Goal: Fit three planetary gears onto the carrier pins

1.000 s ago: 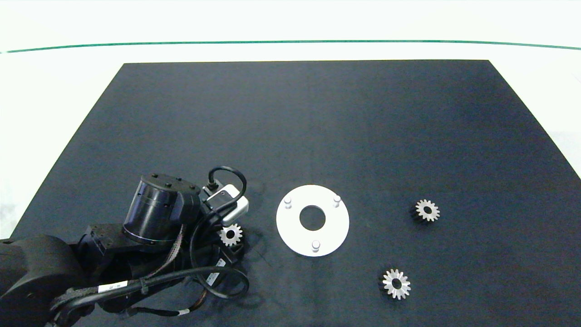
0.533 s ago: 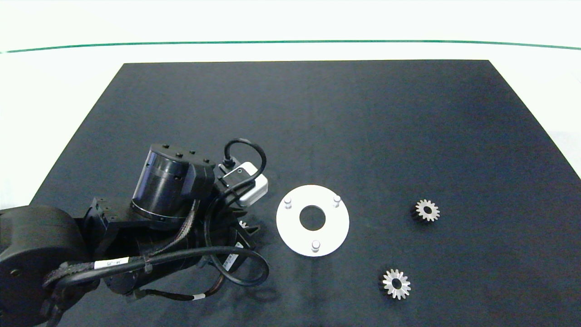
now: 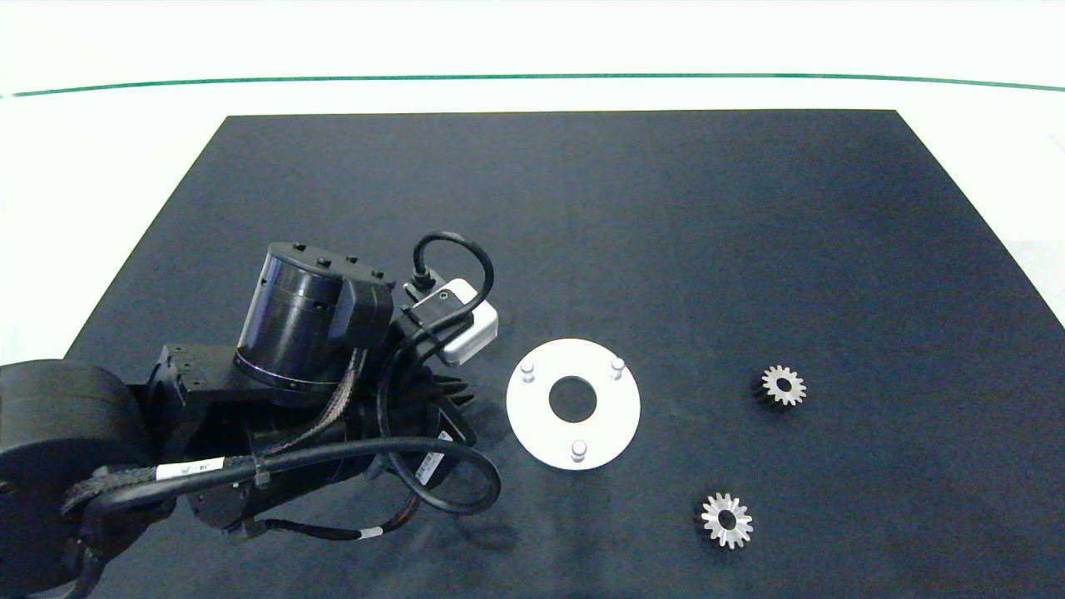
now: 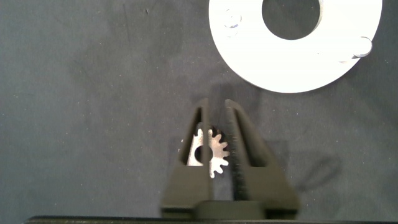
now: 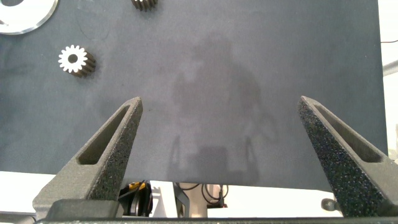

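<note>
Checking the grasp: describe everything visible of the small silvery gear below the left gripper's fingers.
The small silvery metal spur gear has pointed teeth around a round centre hole. It sits below the left gripper's two dark grey fingers, on the dark mat, short of the flat white round disc. The head view hides it behind the arm.
</note>
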Action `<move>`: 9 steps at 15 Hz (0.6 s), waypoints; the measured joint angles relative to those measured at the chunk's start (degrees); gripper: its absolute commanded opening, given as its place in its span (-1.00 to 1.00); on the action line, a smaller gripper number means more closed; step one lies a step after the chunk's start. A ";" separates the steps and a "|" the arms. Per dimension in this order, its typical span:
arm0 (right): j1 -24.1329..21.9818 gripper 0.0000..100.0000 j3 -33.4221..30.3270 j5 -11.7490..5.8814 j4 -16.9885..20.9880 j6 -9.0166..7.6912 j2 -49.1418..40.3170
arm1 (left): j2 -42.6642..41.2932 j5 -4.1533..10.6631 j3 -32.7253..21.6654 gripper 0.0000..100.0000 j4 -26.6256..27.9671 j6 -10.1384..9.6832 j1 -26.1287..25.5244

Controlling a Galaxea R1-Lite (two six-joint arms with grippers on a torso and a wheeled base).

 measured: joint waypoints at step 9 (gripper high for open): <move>0.00 1.00 0.11 -0.13 0.12 0.00 -0.18 | -0.88 -0.09 4.40 1.00 -0.41 -1.96 4.28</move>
